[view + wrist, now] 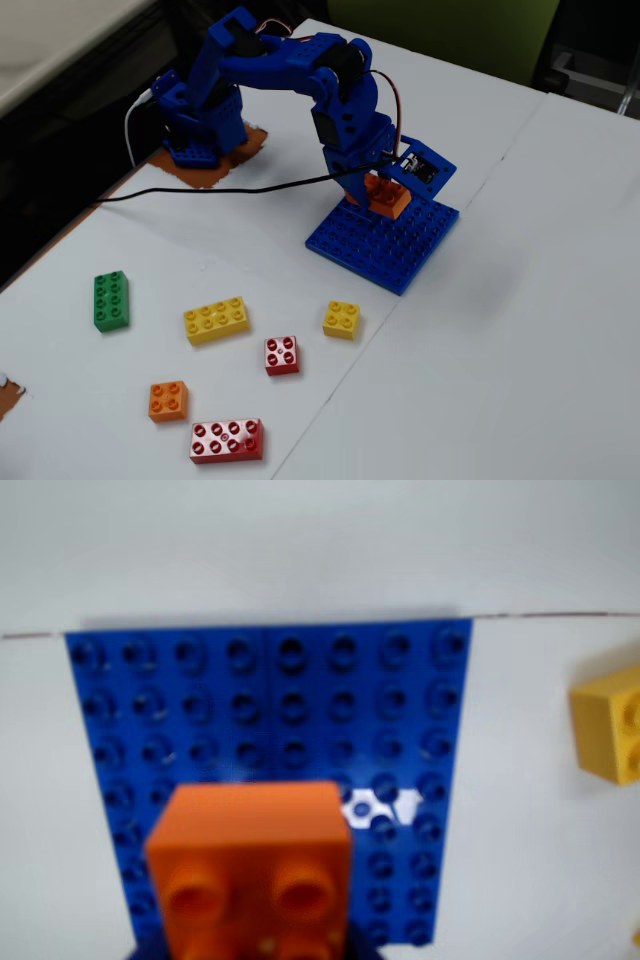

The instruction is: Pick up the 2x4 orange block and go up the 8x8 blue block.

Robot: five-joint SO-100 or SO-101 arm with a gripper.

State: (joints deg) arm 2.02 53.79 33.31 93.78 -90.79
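Note:
The orange block [250,865] fills the lower middle of the wrist view, studs facing the camera, its lower part cut off by the frame edge. My gripper [250,942] is shut on it; only dark blue slivers of the jaws show beside it. Behind it lies the flat blue 8x8 plate [250,700]. In the fixed view my gripper [385,195] holds the orange block [390,198] over the arm-side part of the blue plate [385,250]. I cannot tell whether the block touches the plate.
A yellow 2x2 brick [610,725] sits right of the plate; it also shows in the fixed view [341,319]. Nearer the camera lie a green brick [110,300], yellow 2x4 [216,320], red 2x2 [281,355], small orange 2x2 [168,400] and red 2x4 [226,440].

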